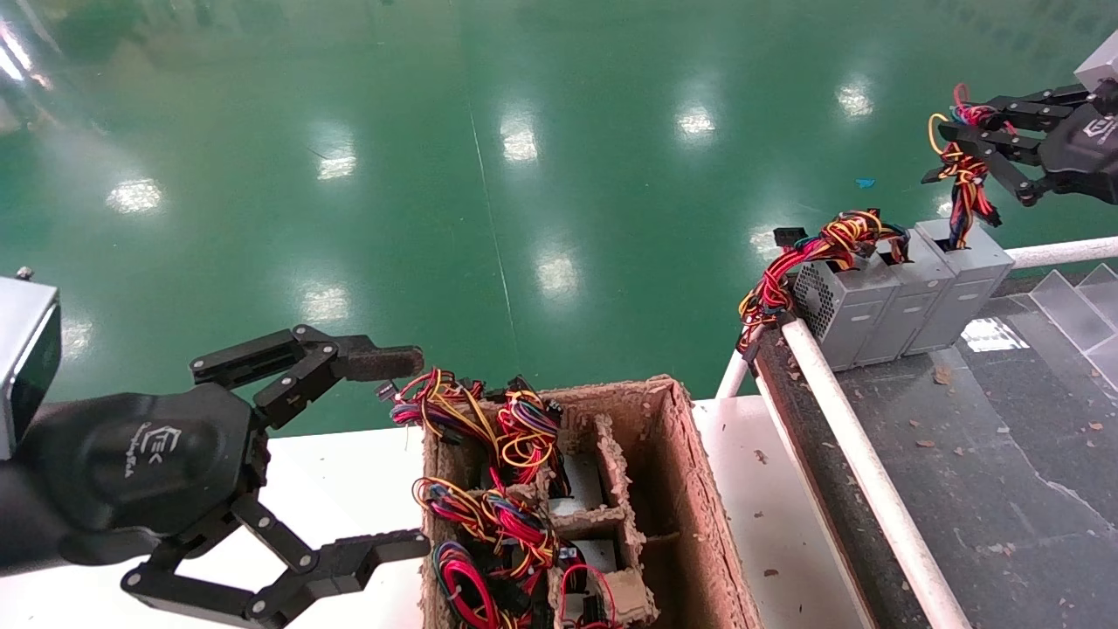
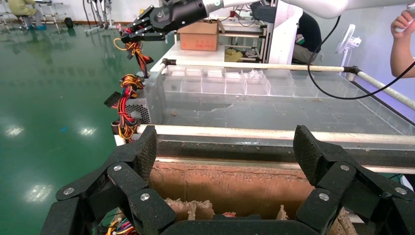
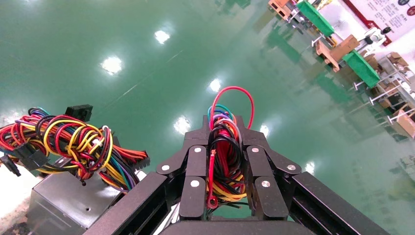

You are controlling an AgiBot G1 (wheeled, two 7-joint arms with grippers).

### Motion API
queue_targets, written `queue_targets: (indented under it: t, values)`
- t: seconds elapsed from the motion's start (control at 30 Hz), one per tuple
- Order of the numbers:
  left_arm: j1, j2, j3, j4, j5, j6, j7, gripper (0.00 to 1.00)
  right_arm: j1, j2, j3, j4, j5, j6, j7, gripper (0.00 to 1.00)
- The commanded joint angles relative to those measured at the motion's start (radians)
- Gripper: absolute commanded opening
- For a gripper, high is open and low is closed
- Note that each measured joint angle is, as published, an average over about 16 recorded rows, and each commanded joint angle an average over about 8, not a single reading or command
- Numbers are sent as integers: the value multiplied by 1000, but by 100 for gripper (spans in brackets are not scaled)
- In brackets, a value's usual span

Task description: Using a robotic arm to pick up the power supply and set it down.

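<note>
My right gripper point(image 1: 956, 144) is at the far right, above the dark bench, shut on a knotted bundle of red, yellow, blue and black wires point(image 3: 225, 161). In the right wrist view the black fingers point(image 3: 195, 166) press the bundle from both sides of the gripper point(image 3: 225, 147). The wires run down to the power supply point(image 1: 965, 284), a small grey metal box standing last in a row of three on the bench. Its body is hidden in the right wrist view. My left gripper point(image 1: 419, 454) hovers open over a cardboard box, holding nothing point(image 2: 226, 152).
Two like grey boxes point(image 1: 873, 306) with a long red-orange wire bundle point(image 1: 830, 245) stand beside the power supply. The cardboard box point(image 1: 690, 498) holds several wire bundles in compartments. A white rail point(image 1: 856, 454) edges the dark bench point(image 1: 1004, 437). Clear trays point(image 1: 1074, 297) lie behind. A person's hand point(image 2: 403, 24) is at the far side.
</note>
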Motion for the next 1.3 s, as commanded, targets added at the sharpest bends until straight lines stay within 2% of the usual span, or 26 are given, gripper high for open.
queue_targets:
  t: [0.03,0.37,0.57,0.87,1.03,1.3]
  values:
    - [0,0,0,0,0,0,0,100,19,-13,-3,-30,-4,-5,-15,100]
    - [0,0,0,0,0,0,0,100,65,-30,-3,-146,7,-68,-42,100]
    - [0,0,0,0,0,0,0,100,99,-32,12,-232,44,-147,-33,100]
    - [0,0,0,0,0,0,0,100,126,-41,52,-324,110,-207,-85,100]
    - [0,0,0,0,0,0,0,100,97,-36,66,-300,153,-237,-78,100]
    - [0,0,0,0,0,0,0,100,3,-15,72,-159,222,-267,-11,100]
